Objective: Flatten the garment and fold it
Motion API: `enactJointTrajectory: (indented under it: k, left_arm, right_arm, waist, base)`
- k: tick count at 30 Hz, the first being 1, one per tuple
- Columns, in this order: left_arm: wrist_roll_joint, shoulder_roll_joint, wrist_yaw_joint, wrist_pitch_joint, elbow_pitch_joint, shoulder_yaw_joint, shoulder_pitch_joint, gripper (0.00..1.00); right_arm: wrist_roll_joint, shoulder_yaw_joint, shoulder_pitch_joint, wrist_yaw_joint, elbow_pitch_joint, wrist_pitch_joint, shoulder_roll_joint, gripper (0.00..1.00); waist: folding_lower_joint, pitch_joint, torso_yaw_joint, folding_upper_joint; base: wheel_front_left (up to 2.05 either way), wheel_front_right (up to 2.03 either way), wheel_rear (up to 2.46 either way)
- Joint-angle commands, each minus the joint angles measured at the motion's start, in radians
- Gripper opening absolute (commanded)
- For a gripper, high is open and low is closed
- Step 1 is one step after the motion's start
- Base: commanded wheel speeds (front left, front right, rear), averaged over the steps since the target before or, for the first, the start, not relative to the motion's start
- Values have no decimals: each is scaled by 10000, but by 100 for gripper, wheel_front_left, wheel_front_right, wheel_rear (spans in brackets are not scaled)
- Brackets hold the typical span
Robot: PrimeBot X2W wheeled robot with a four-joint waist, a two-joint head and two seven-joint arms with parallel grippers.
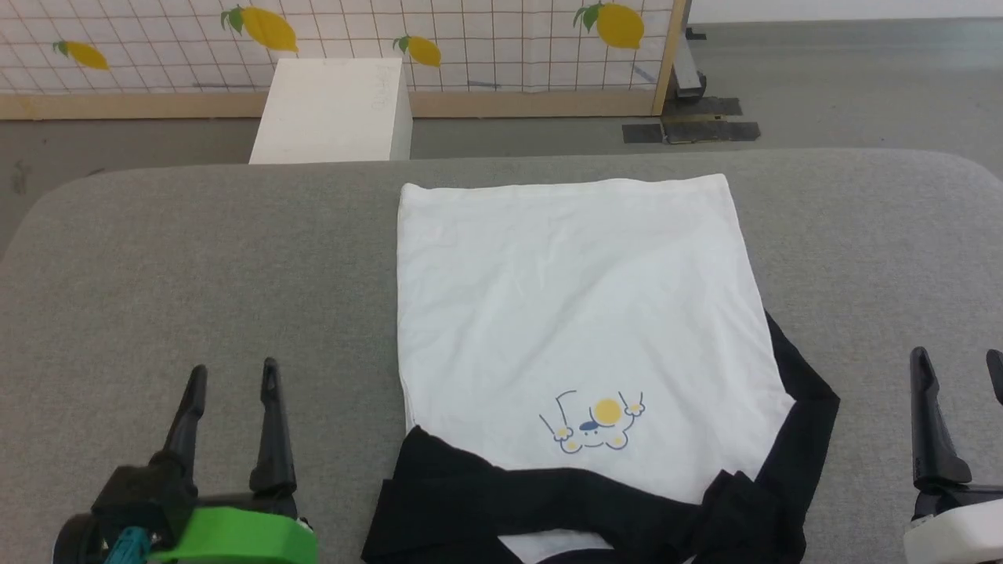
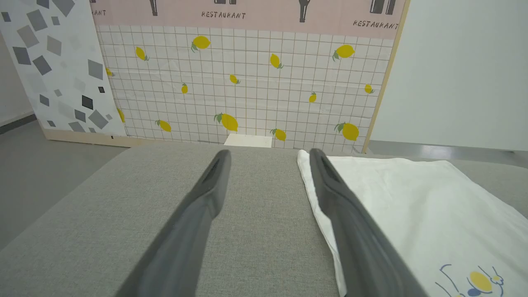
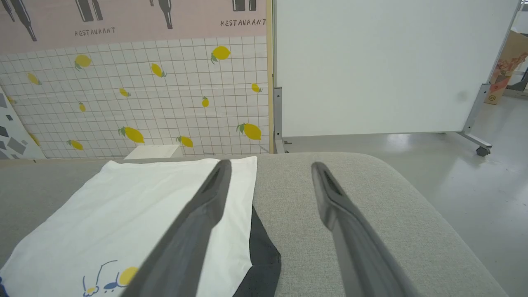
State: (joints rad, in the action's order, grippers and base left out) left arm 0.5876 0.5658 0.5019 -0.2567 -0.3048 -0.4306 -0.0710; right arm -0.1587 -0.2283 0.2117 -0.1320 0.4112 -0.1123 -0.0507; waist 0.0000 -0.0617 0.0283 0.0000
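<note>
The word RESTAURANT is showing twice in dark capitals on the pink band (image 2: 268, 14) topping the lemon-tiled panel (image 2: 247, 62), far ahead of the left gripper (image 2: 269, 153). The same word is appearing twice on that band ahead-left of the right gripper (image 3: 271, 164). Marks on the white box (image 1: 333, 110) are proving too faint to read.

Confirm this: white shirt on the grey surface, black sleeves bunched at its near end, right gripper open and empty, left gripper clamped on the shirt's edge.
One error. The left gripper isn't clamped on the shirt: the head view shows it open and empty, over bare grey surface left of the shirt. The rest stands.
</note>
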Motion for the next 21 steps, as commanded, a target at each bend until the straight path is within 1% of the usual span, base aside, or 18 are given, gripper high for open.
enactJointTrajectory:
  k: [1, 5, 9, 10, 12, 13, 18, 21]
  left_arm:
    - [-210, -287, -118, -48, -108, 205, -225, 100]
    - [-622, -878, -500, -49, -366, 803, -571, 100]
    - [-989, -1144, -860, -50, -528, 1226, -534, 100]
    - [-1063, -1231, -968, -50, -579, 1287, -449, 100]
    - [-1174, -1412, -1164, -50, -669, 1338, -256, 100]
    - [-1217, -1501, -1244, -50, -683, 1342, -156, 100]
    - [-1465, -1966, -1583, -50, -677, 1343, 413, 100]
    - [-1563, -2146, -1750, -50, -613, 1342, 648, 100]
  right_arm:
    - [-82, -26, 127, 13, -42, 86, 5, 100]
    - [-232, -139, -267, 13, 7, -173, 5, 100]
    - [-18, -75, -1299, 13, 118, -902, -33, 100]
    - [-4, -43, -1661, 13, 38, -1160, -221, 100]
    - [61, 135, -2281, 13, -180, -1591, -883, 100]
    - [-32, 161, -2584, 13, -335, -1731, -1082, 100]
    - [-777, 357, -4018, 13, -1463, -2627, -2015, 100]
    - [-1153, 475, -4464, 13, -2114, -3180, -2324, 100]
  waist:
    - [0, -63, 56, 0]
    - [0, -325, 133, 0]
    - [0, -891, 131, 0]
    - [0, -1057, 120, 0]
    - [0, -1436, 100, 0]
    - [0, -1571, 90, 0]
    - [0, -2384, 51, 0]
    - [0, -2711, 56, 0]
  base:
    - [0, 0, 0]
    - [0, 0, 0]
    - [0, 0, 0]
    - [0, 0, 0]
    - [0, 0, 0]
    - [0, 0, 0]
    - [0, 0, 0]
    - [0, 0, 0]
